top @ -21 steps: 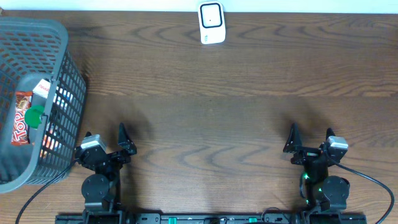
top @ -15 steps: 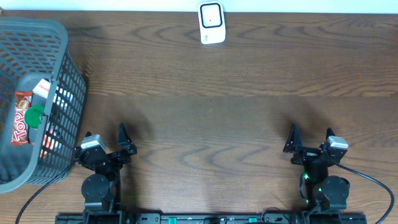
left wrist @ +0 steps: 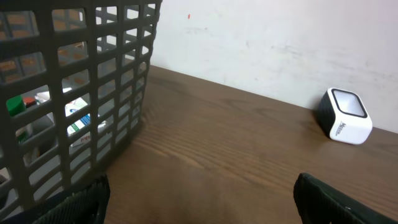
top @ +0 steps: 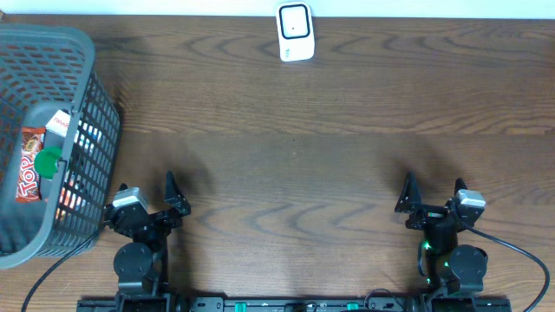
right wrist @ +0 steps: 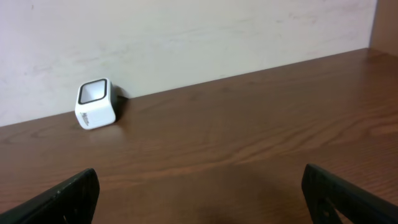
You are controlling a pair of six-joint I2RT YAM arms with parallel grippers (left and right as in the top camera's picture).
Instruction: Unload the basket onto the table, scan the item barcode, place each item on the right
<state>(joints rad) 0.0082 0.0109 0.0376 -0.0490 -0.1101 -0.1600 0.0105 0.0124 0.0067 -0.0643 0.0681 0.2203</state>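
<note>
the left gripper (top: 146, 194) is hovering near the table's (top: 295, 156) front edge toward the left, its jaws standing wide apart and holding nothing. the right gripper (top: 434, 196) is hovering near the front edge toward the right, also spread wide and empty. a grey mesh basket (top: 94, 130) is sitting at the table's left edge, just beside the left gripper. inside it a red snack packet (top: 29, 173) is lying next to something with a green cap (top: 48, 161), with more packaged goods showing through the mesh in the left wrist view. a small white barcode scanner (top: 295, 32) is standing at the far edge near the middle, well apart from both grippers, its dark window facing up.
</note>
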